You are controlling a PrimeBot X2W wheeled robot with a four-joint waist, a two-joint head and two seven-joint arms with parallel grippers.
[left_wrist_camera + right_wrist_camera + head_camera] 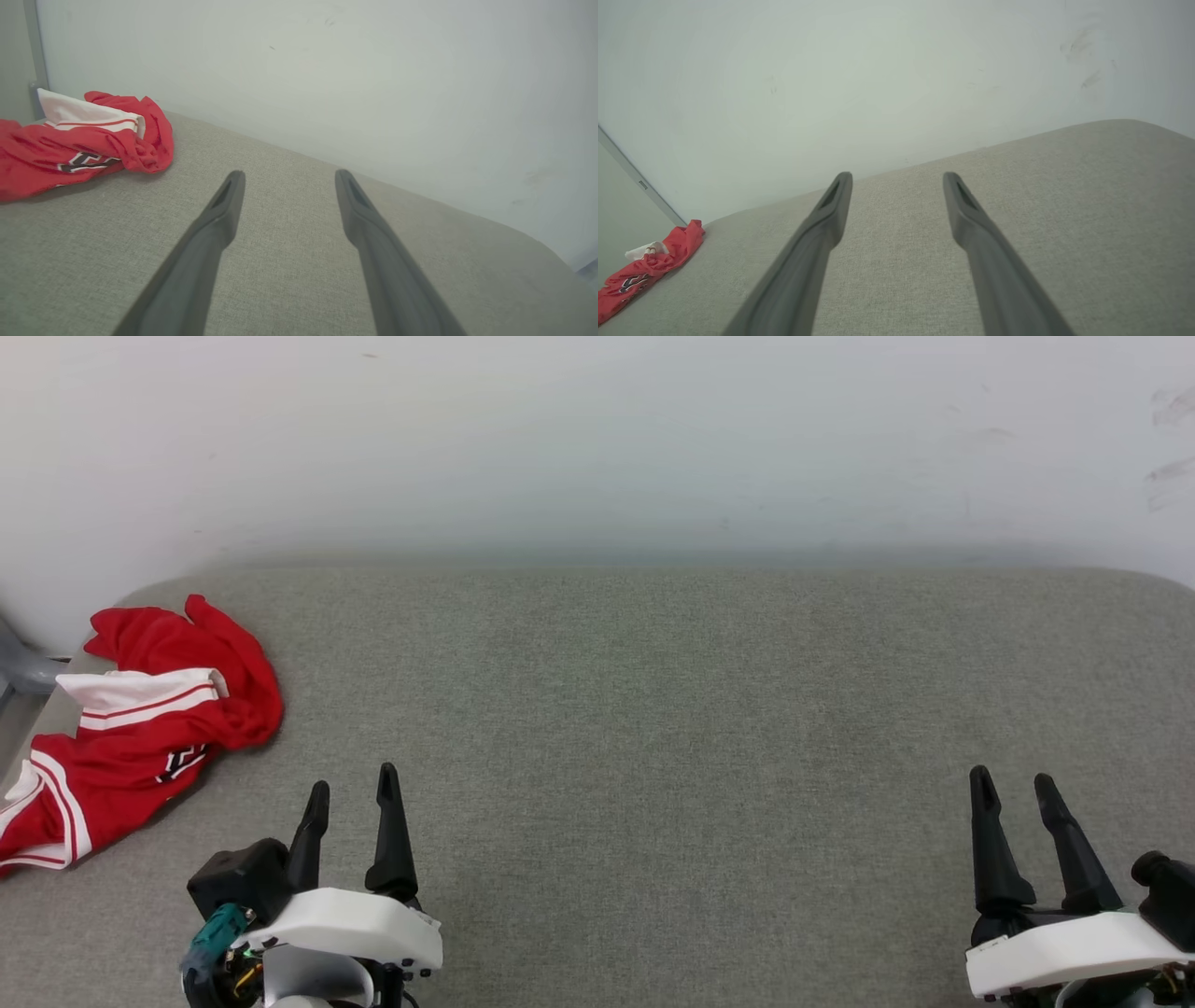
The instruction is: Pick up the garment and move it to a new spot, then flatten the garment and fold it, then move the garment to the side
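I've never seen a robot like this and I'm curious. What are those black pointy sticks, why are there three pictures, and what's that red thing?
The black sticks are the robot's fingers. It has two arms, and each ends in a gripper with two long fingers. The head picture looks down from a camera on the robot's head: there you see the left gripper and the right gripper, both open and holding nothing. The other two pictures come from small cameras on each wrist, looking along that arm's own fingers. The red thing is a T-shirt, red with white striped sleeves, lying crumpled at the far left of the grey cloth-covered surface, close to the left gripper. A pale wall stands behind. Nothing touches the shirt.
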